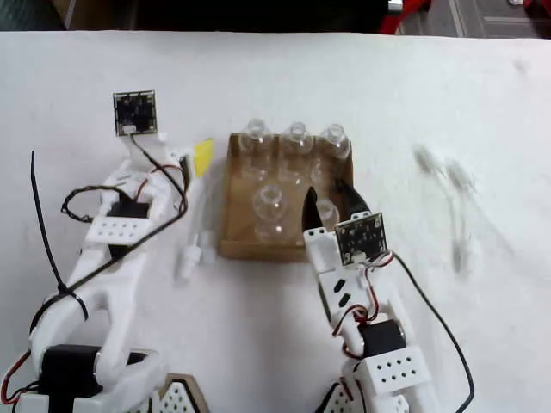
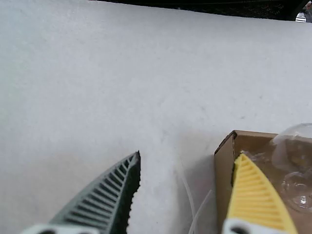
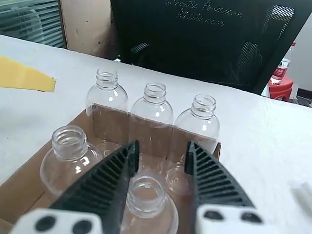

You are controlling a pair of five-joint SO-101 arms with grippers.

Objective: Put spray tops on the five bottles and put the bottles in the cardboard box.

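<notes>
Five open bottles (image 3: 155,114) upright in cardboard box (image 1: 231,215).

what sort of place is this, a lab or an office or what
Probably an office or lab room used as a robot workbench. A black mesh office chair stands behind the white-covered table, window blinds show beyond it, and a cardboard box of clear bottles sits on the table.
</notes>
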